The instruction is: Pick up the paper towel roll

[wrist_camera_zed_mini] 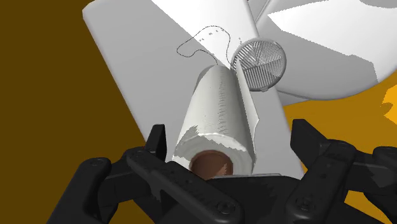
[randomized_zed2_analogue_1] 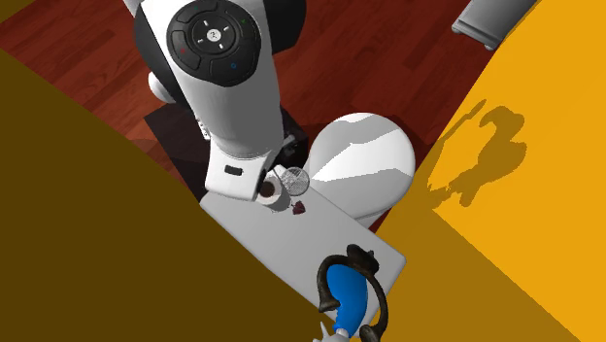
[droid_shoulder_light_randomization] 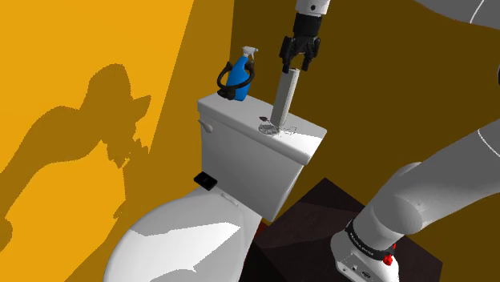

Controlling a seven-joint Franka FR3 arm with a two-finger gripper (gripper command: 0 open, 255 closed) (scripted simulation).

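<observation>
Shoulder view: grey-white cylindrical paper towel roll (droid_shoulder_light_randomization: 286, 100) on end on flat white toilet tank lid (droid_shoulder_light_randomization: 240, 112), toward the lid's right end in that view, base touching lid, leaning slightly. Top end up between the fingers of all-black two-finger gripper (droid_shoulder_light_randomization: 297, 70), hanging directly above.

Wrist view: same roll (wrist_camera_zed_mini: 219, 114), brown core end nearest the camera, lying between the black fingers (wrist_camera_zed_mini: 159, 143). Jaws wide, straddling the roll top; clear gap at one finger, other finger just beside the paper, contact there impossible to tell. No clasp seen.

Round silver wire-mesh disc (wrist_camera_zed_mini: 257, 62) just beside the roll's base, at the lid's edge toward the bowl; also in second exterior view (randomized_zed2_analogue_1: 294, 179). Small dark red bit (randomized_zed2_analogue_1: 299, 206) on the lid near the roll (randomized_zed2_analogue_1: 279, 199).

Far end of lid (randomized_zed2_analogue_1: 330, 238): blue spray bottle with white trigger (droid_shoulder_light_randomization: 239, 74) (randomized_zed2_analogue_1: 348, 291), upright, well apart from the roll, ringed by black headphones.

Below the tank: closed white toilet seat cover (droid_shoulder_light_randomization: 184, 240) (randomized_zed2_analogue_1: 364, 155). Orange-yellow walls (droid_shoulder_light_randomization: 80, 64) behind and beside. Dark red wood floor (randomized_zed2_analogue_1: 388, 58). White arm (randomized_zed2_analogue_1: 223, 87) over the roll, dark box stand (droid_shoulder_light_randomization: 312, 232) at lower right.
</observation>
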